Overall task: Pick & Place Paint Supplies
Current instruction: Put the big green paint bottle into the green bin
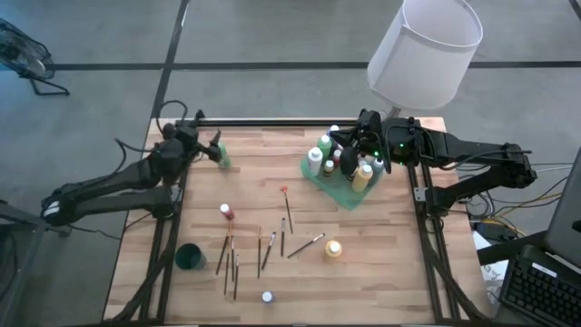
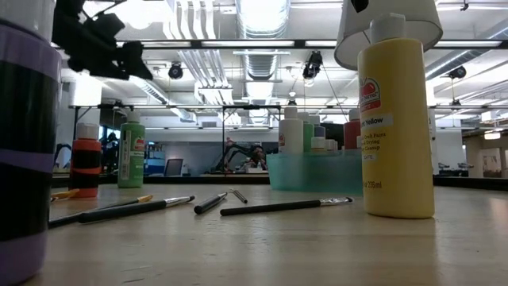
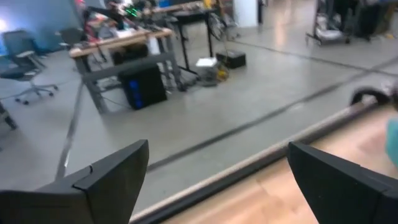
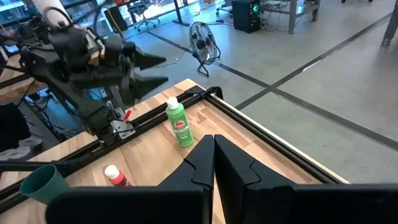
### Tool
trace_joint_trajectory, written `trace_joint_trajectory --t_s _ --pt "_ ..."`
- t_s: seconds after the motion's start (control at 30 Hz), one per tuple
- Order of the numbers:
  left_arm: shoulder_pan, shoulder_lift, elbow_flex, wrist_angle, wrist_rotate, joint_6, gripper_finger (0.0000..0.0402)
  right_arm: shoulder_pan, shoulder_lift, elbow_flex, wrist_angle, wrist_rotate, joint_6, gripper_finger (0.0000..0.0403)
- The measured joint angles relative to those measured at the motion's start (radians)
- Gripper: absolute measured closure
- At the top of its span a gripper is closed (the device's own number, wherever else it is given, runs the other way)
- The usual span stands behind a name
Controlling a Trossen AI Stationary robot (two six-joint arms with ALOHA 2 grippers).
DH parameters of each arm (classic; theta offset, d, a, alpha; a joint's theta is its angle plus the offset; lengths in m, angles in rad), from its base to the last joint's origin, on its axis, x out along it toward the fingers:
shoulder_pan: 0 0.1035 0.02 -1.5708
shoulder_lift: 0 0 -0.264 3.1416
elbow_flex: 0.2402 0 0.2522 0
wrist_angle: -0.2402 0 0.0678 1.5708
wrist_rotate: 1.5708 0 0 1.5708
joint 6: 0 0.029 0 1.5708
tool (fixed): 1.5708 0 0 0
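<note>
With its fingers spread and empty, the left gripper point(image 1: 214, 145) hung high and pointed sideways, not down at the green bottle point(image 1: 224, 160), so it should turn down and centre itself before descending.

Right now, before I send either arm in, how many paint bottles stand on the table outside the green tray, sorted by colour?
green bottle: 1
red bottle: 1
yellow bottle: 1
white-capped bottle by the table's near edge, body colour unclear from above: 1
Total: 4
</note>
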Motion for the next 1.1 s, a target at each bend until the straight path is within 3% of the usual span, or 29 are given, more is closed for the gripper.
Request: trace_joint_trajectory --t_s 0.2,0.4,0.67,0.93,1.1 --pt "0.000 -0.001 -0.073 0.004 0.100 -0.055 0.0017 0.000 0.000 0.000 -0.002 0.000 0.000 0.0394" --pt "0.000 -0.001 -0.159 0.010 0.094 -0.105 0.0017 0.000 0.000 0.000 -0.002 0.000 -0.002 0.0394" --pt "0.000 0.000 -0.278 0.164 0.078 -0.130 0.0017 0.000 0.000 0.000 -0.003 0.001 -0.001 0.0394" --pt "0.000 0.009 -0.308 0.209 0.062 -0.129 0.0017 -0.001 0.000 0.000 -0.004 0.010 -0.003 0.0394" --pt "0.004 0.037 -0.333 0.322 0.057 -0.118 0.0017 -0.001 0.000 0.000 -0.003 0.011 0.000 0.0394"
